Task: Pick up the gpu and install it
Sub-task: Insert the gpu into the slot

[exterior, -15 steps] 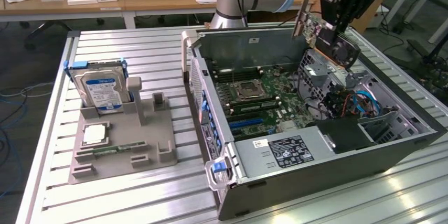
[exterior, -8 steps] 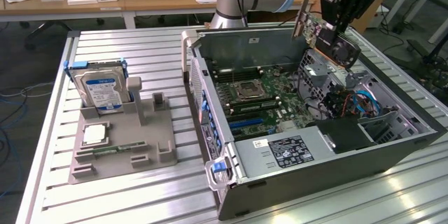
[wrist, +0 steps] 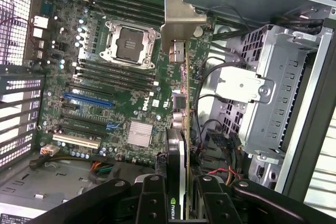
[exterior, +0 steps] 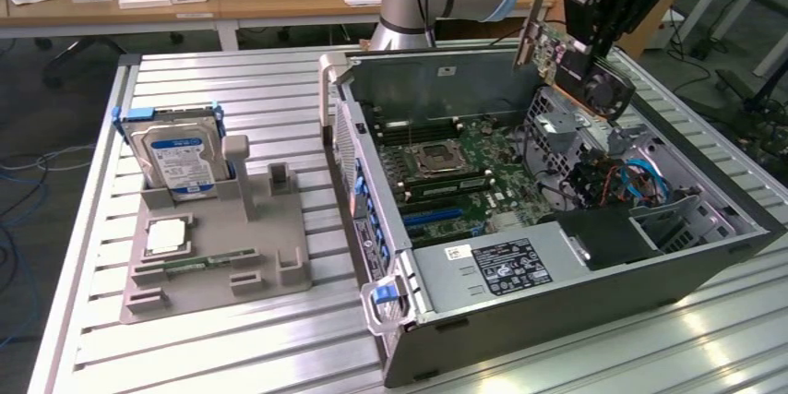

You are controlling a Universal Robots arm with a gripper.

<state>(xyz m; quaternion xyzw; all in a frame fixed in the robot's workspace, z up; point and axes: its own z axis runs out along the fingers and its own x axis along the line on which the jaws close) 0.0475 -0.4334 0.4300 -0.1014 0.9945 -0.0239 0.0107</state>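
My gripper point(exterior: 591, 51) is shut on the gpu point(exterior: 593, 83), a dark card with a black fan and a greyish metal bracket. It hangs in the air over the far right part of the open computer case point(exterior: 555, 320), above the drive cage. In the wrist view the gpu point(wrist: 182, 129) shows edge-on between my black fingers point(wrist: 152, 198), its metal bracket pointing away from my gripper point(wrist: 181, 184). Below lies the green motherboard point(wrist: 121, 77) with a blue slot point(wrist: 86, 99) and an empty processor socket point(wrist: 127, 40).
A grey fixture point(exterior: 277, 269) on the exterior view's left holds a hard drive point(exterior: 179, 159), a processor chip point(exterior: 166, 235) and a green memory stick point(exterior: 209, 263). Inside the case are a power supply point(exterior: 518, 265), a metal drive cage point(wrist: 273, 108) and loose cables point(exterior: 634, 182).
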